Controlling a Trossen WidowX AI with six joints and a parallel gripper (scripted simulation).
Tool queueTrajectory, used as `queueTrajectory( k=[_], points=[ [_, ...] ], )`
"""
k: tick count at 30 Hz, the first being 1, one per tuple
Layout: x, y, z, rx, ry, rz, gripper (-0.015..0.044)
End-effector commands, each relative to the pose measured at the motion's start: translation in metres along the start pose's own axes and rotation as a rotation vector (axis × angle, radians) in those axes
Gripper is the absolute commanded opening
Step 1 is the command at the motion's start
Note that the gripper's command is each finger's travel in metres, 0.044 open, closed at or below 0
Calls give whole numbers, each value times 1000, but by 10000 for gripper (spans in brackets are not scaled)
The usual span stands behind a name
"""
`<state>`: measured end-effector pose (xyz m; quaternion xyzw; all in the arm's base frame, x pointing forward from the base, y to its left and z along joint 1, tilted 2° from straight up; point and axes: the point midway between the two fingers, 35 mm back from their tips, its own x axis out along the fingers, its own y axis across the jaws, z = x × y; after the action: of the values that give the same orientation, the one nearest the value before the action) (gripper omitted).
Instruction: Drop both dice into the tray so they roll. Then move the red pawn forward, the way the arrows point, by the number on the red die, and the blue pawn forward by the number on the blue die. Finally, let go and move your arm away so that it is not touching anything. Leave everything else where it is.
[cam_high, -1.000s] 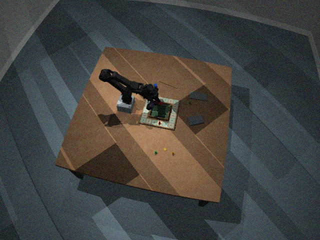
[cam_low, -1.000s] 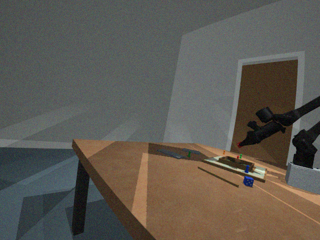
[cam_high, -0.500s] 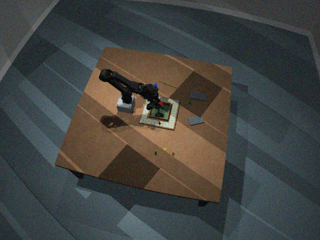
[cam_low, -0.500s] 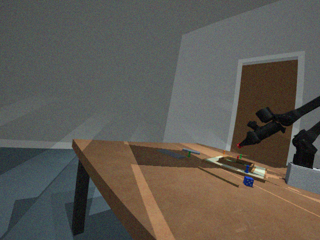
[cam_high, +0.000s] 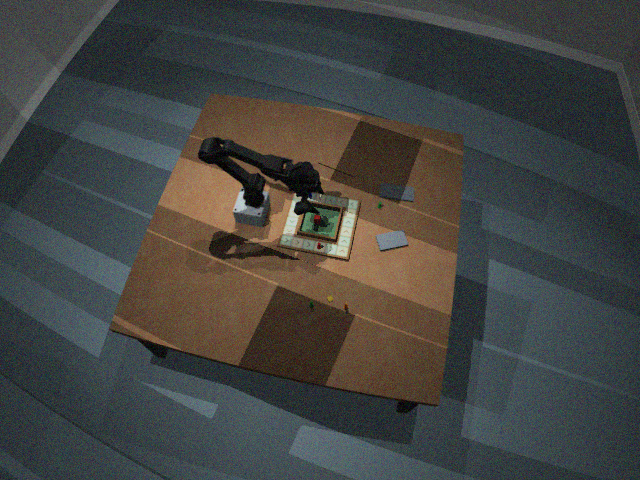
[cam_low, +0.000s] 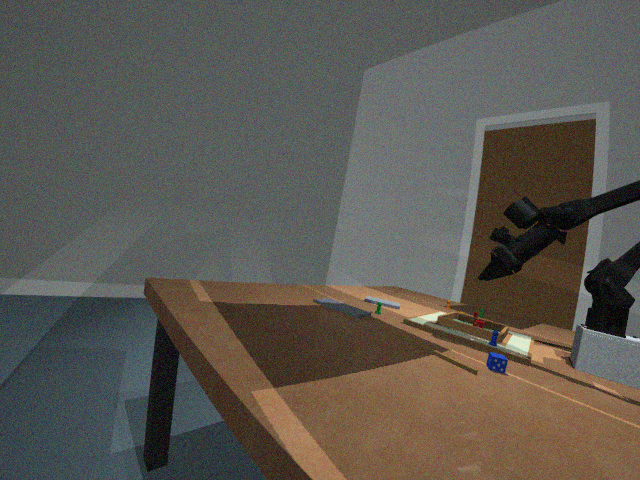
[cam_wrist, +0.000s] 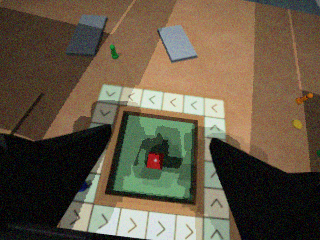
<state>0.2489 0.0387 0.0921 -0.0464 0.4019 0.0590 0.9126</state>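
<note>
My gripper (cam_high: 319, 202) (cam_low: 484, 279) (cam_wrist: 161, 136) is open and empty, raised above the board (cam_high: 347, 232) (cam_wrist: 132, 222). The red die (cam_high: 316, 219) (cam_low: 480, 323) (cam_wrist: 154, 160) is over the green floor of the tray (cam_wrist: 200, 160), with one pale pip on the face towards the wrist camera; whether it is at rest I cannot tell. The blue die (cam_low: 497, 362) lies on the table outside the board, beside the blue pawn's edge. The blue pawn (cam_low: 494, 338) (cam_wrist: 83, 186) stands on the board. The red pawn (cam_high: 320, 245) (cam_low: 475, 315) is on the opposite side, hidden in the wrist view.
Two grey-blue slabs (cam_high: 392, 240) (cam_wrist: 88, 35) and a green pawn (cam_high: 379, 205) (cam_wrist: 114, 51) are beyond the board. Another green pawn (cam_high: 311, 304), a yellow piece (cam_high: 330, 298) (cam_wrist: 297, 124) and an orange pawn (cam_high: 346, 306) (cam_wrist: 303, 98) are to one side. A thin stick (cam_high: 336, 169) (cam_low: 455, 361) lies opposite.
</note>
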Motion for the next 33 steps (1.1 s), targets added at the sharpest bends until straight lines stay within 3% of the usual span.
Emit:
queueTrajectory(
  k=[1,12,16,17,22,33],
  points=[
    [8,0,1,3,155,0,440],
    [36,0,-7,6,664,1,440],
    [35,-1,-7,1,625,-2,440],
    [36,2,-6,-2,626,0,414],
    [41,62,-11,-80,647,52,282],
    [15,208,-70,-293,702,145,275]
  ],
)
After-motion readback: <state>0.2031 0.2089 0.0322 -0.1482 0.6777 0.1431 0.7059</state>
